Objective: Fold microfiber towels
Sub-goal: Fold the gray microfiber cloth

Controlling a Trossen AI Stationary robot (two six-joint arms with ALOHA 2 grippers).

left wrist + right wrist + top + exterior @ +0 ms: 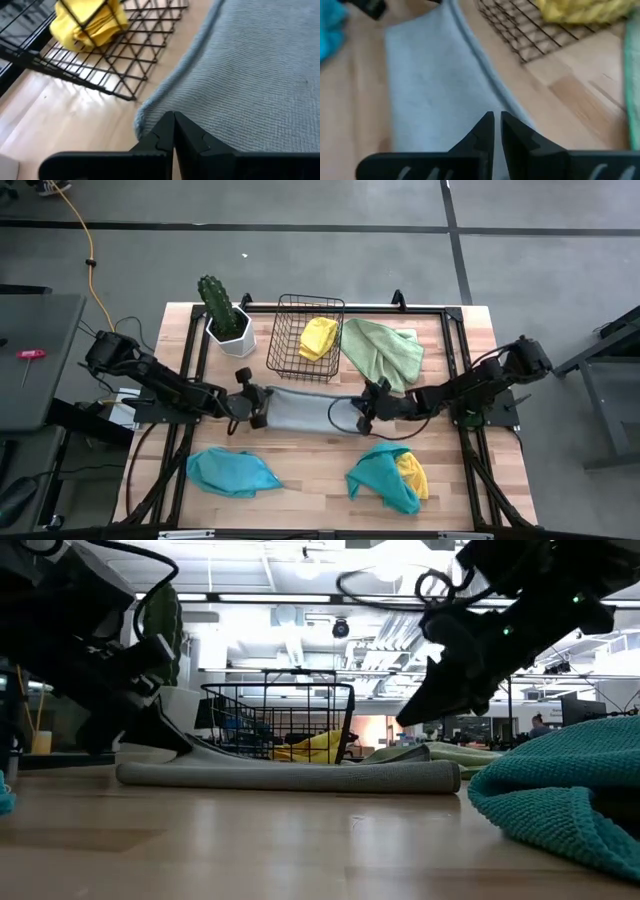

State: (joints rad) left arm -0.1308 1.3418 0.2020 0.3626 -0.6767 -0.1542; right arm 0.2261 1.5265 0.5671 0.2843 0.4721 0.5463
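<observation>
Item in hand: grey towel [300,409], lying flat mid-worktop [300,480] as a long strip, just in front of the black wire basket [305,337].

Left gripper [256,410]: fingers clenched on the strip's left end.

Right gripper [366,412]: at the right end, fingers nearly closed but empty, held above the cloth.

Step, as judged: mid-fold, only the left end taken.

Next move calls for: lifting one end evenly and laying it over the other, edges matched, without dragging the strip askew.
</observation>
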